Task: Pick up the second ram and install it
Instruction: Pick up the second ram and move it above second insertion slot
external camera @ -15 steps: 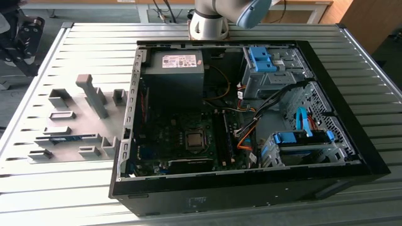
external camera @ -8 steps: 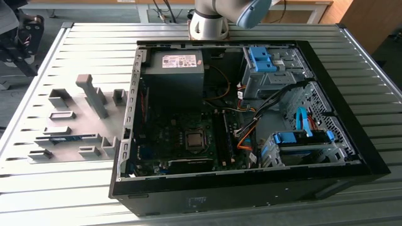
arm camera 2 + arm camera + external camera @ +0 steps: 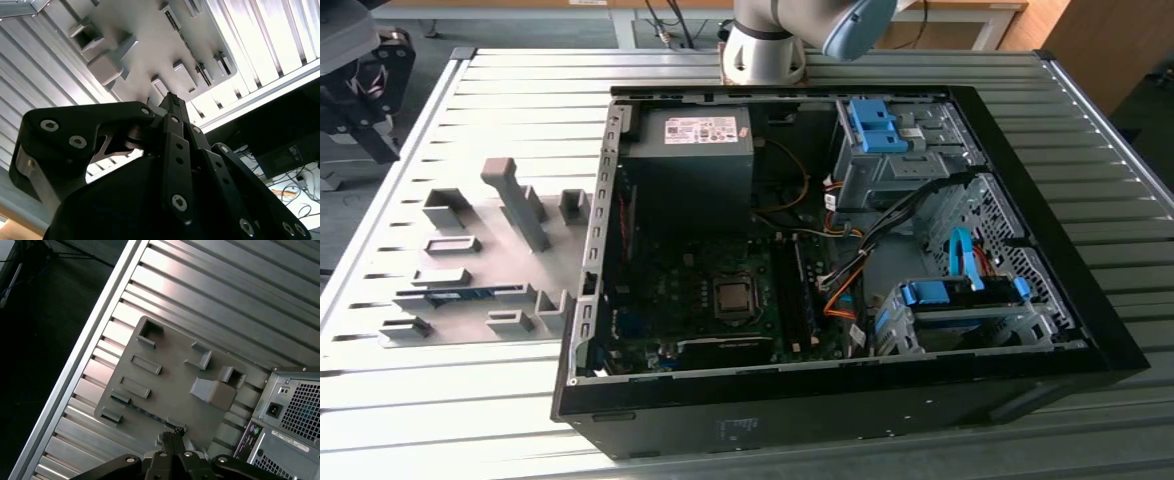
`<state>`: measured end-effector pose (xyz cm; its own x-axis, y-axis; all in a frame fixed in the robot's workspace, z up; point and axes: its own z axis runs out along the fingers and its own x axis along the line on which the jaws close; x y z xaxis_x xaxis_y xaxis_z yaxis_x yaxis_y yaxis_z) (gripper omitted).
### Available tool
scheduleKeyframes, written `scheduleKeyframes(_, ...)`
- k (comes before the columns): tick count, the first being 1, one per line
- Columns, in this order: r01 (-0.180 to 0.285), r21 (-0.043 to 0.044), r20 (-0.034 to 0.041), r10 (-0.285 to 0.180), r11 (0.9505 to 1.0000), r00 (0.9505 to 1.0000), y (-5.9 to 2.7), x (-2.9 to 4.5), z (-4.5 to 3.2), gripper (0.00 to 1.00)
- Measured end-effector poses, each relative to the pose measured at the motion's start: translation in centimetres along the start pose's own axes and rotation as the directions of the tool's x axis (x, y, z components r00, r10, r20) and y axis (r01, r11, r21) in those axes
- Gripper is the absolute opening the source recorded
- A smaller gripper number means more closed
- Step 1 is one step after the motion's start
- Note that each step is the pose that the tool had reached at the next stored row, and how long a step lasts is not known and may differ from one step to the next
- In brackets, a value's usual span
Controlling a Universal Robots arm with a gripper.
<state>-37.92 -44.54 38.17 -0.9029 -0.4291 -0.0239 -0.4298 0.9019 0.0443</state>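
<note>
Overhead, my gripper (image 3: pixel 170 101) hangs above the grey holder plate (image 3: pixel 494 265) on the slatted metal table (image 3: pixel 520 110). Its fingers are pressed together and, as far as I can see, grip nothing. In both wrist views the tips point down at the plate from well clear of it.

The memory stick (image 3: pixel 454 296) lies lengthwise in its cradle on that plate, a thin blue-green strip between small grey blocks. It sits on the exterior view's left of the open computer case (image 3: pixel 854 420). In the first wrist view it reads as a dark line across the plate, just past the fingertips, and nothing touches it.

I judge the job to be at the approach for the pick, since the stick is not yet lifted and nothing is being carried. The long black slots (image 3: pixel 790 290) beside the processor lie inside the case, well apart from the plate. From here I cannot tell whether one of them already holds a stick.

By my reading, the grasp calls for the fingers to part and square up across the stick's flat faces. They would then need to come straight down without knocking the blocks. Those blocks crowd the stick closely, so I would allow little room for error in alignment.
</note>
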Motion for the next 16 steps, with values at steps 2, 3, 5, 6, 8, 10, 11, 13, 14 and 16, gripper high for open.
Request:
scheduleKeyframes(2,0.016,-0.0003,-0.0007,-0.016,0.9999,0.9999,0.00,0.00,0.00,0.10)
scheduleKeyframes(3,0.016,-0.0004,-0.0008,-0.016,0.9999,0.9999,0.00,0.00,0.00,0.10)
scheduleKeyframes(5,0.016,-0.0004,-0.0008,-0.016,0.9999,0.9999,0.00,0.00,0.00,0.10)
scheduleKeyframes(6,0.016,-0.0004,-0.0007,-0.016,0.9999,0.9999,0.00,0.00,0.00,0.10)
scheduleKeyframes(8,0.016,-0.0004,-0.0008,-0.016,0.9999,0.9999,0.00,0.00,0.00,0.10)
scheduleKeyframes(10,0.016,-0.0004,-0.0008,-0.016,0.9999,0.9999,0.00,0.00,0.00,0.10)
scheduleKeyframes(11,0.016,-0.0004,-0.0008,-0.016,0.9999,0.9999,0.00,0.00,0.00,0.10)
scheduleKeyframes(13,0.018,-0.0004,-0.0009,-0.018,0.9998,0.9998,0.00,0.00,0.00,0.10)
scheduleKeyframes(14,0.023,-0.0005,-0.0010,-0.023,0.9997,0.9997,0.00,0.00,0.00,0.10)
scheduleKeyframes(16,0.049,-0.0013,-0.0020,-0.049,0.9988,0.9988,0.00,0.00,0.02,0.10)
